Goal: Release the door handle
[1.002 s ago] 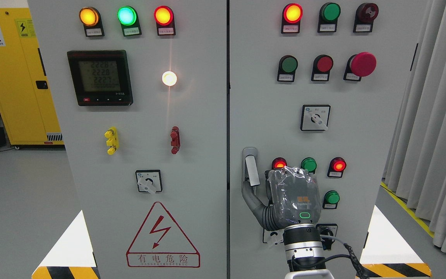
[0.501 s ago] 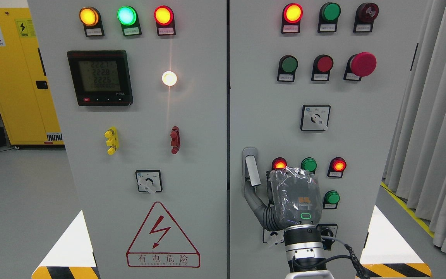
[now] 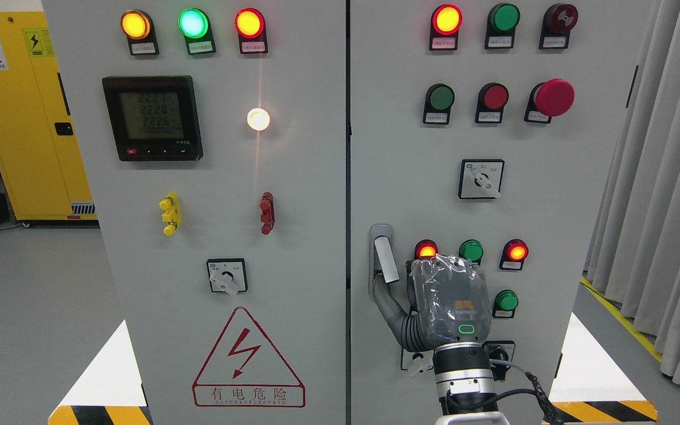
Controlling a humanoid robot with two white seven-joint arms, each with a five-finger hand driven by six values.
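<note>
Right hand (image 3: 449, 304) below door handle (image 3: 385, 260), thumb touching it — fingers seemingly curled

An industrial electrical room or training lab. A tall grey control cabinet (image 3: 293, 195) fills the view, carrying lit indicator lamps (image 3: 193, 23), a digital meter (image 3: 152, 118) and a red lightning warning triangle (image 3: 248, 357). A yellow safety cabinet (image 3: 27, 118) stands at the left edge, grey curtains (image 3: 664, 189) at the right, hazard-striped tape (image 3: 602, 411) on the floor.

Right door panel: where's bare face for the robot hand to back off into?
Free: the strip between rotary switch and indicator lamps. Crowded: around the robot hand, boxed by door handle, those lamps, and selector switches beneath.
</note>
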